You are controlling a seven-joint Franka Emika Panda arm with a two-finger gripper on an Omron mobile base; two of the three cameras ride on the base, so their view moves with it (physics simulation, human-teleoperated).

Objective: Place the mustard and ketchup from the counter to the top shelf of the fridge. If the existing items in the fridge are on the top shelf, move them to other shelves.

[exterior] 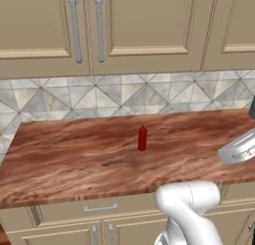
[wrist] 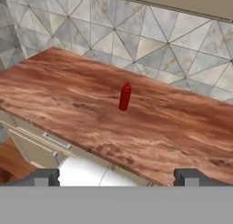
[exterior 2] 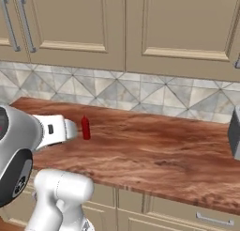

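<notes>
Wide across the frame runs the surface (exterior: pixel 74 164), a long slab of reddish-brown wood grain, streaky and glossy, with a straight front lip. Above it hang the upper cabinets (exterior: pixel 144 25), beige, flat-panelled, with slim silver bar handles. Behind the surface climbs the backsplash (exterior: pixel 149 97), grey tiles cut into triangles, pale and darker shades meeting at sharp points. Below the front lip sit the lower cabinets (exterior: pixel 64 214), the same beige, a drawer with a short silver pull.

And there is the ketchup (exterior: pixel 142 138), standing upright on the surface, alone, roughly midway between backsplash and front edge. It's a slim, smooth, all-red bottle tapering to a narrow pointed nozzle. From the right base view the ketchup (exterior 2: pixel 85 127) stands just past the end of the arm's white forearm, though how near the two really are cannot be told from that angle.

Now the hand view: the tool (wrist: pixel 119 175) has its two dark square fingertips (wrist: pixel 44 176) spread wide apart, nothing between them. The ketchup (wrist: pixel 124 96) sits above the gap, slightly right of centre, well apart from the tips, out on the surface beyond the front edge. The tool is not touching it, and looks down at it from a tilt, so the surface runs diagonally across that view.
</notes>
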